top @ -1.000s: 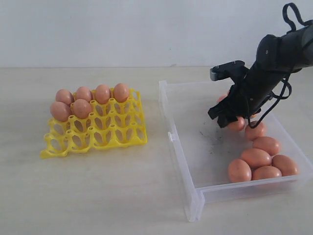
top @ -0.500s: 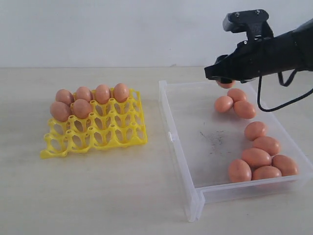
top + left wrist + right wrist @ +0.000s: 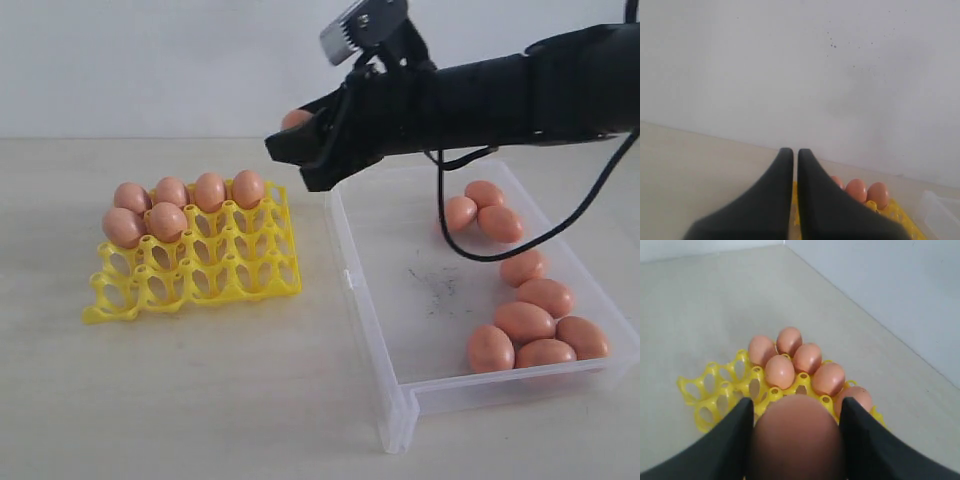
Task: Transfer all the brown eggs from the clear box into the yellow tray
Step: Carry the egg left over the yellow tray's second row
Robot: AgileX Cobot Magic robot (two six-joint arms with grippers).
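My right gripper (image 3: 796, 404) pinches one egg (image 3: 796, 440) between its two fingers, high in the air. The tray (image 3: 255, 280) lies below and ahead of it; the box (image 3: 372, 330) sits behind it, under the arm. Six eggs (image 3: 167, 220) are seated in the cups ahead of the grip, four filling one edge row and two in the next. Nine more (image 3: 523, 322) lie loose in the box behind the hand. My left gripper (image 3: 795, 150) has its fingers pressed together on nothing, with a corner of the tray ahead of it.

I judge this to be the carry. I want to go forward and down, centre the egg over the free cup nearest the hand in the half-filled row, and lower it until it rests between the peaks. Only then should I spread the fingers, slowly and clear of the neighbour. Let go too early and the egg could roll off a peak.

The table (image 3: 200, 400) is pale, matte and flat, so the light tray may slide if nudged. A plain white wall (image 3: 150, 60) stands close behind
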